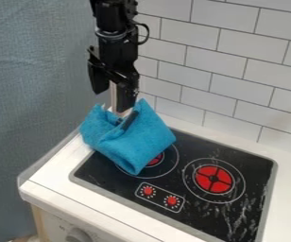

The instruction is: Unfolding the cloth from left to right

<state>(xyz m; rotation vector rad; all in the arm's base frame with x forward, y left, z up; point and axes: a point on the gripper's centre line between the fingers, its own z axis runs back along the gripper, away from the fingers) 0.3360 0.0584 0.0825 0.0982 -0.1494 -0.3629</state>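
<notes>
Blue cloth (135, 149) bunched over left part of black stovetop (199, 147), gripper (124, 121) sunk in its folds; whether cloth is pinched can't be told. Little seems unfolded; stovetop's right side is left to be covered.

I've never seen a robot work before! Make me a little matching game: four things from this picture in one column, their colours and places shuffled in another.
Things
1. Cloth
2. Gripper
3. Right-hand burner
4. Big knob

Colours and places
A. Grey, near the picture's bottom edge
B. Black, at the upper part of the cloth
C. Red, with nothing lying over it
D. Blue, in folds, partly covering the other burner

Right pairs: 1-D, 2-B, 3-C, 4-A
</notes>
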